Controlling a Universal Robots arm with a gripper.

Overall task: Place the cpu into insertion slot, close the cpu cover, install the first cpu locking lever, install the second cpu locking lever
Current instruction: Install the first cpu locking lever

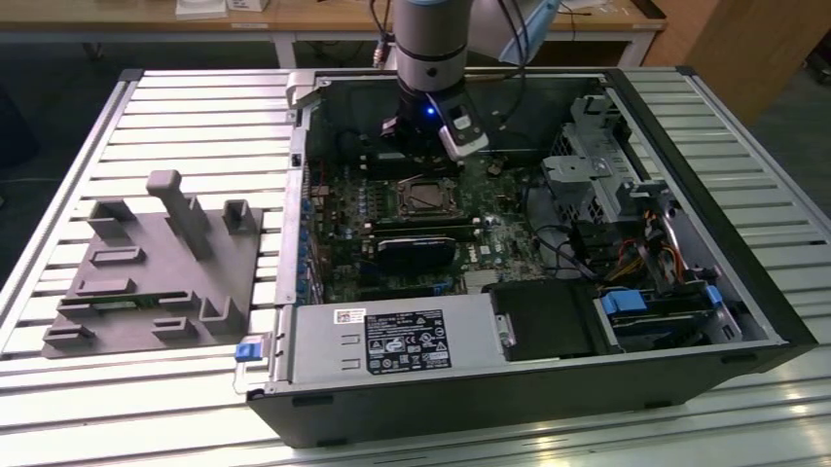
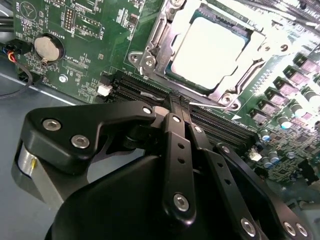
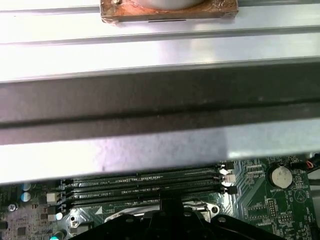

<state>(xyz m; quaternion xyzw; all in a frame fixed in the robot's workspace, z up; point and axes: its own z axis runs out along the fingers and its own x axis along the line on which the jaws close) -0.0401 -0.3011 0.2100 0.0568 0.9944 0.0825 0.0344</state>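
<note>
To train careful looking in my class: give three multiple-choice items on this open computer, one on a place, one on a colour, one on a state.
1. The grey fixture stands: A) on the exterior view's left of the computer case; B) on its right; C) inside it.
2. The motherboard is: A) red; B) green; C) white.
3. The cpu: A) lies on the fixture; B) is held above the case; C) sits in the insertion slot.
1 A: it rests on the slatted table, on the exterior view's left of the case.
2 B: green in both wrist views.
3 C: the second wrist view shows its pale top framed by the cpu cover, beyond the shut gripper.
</note>
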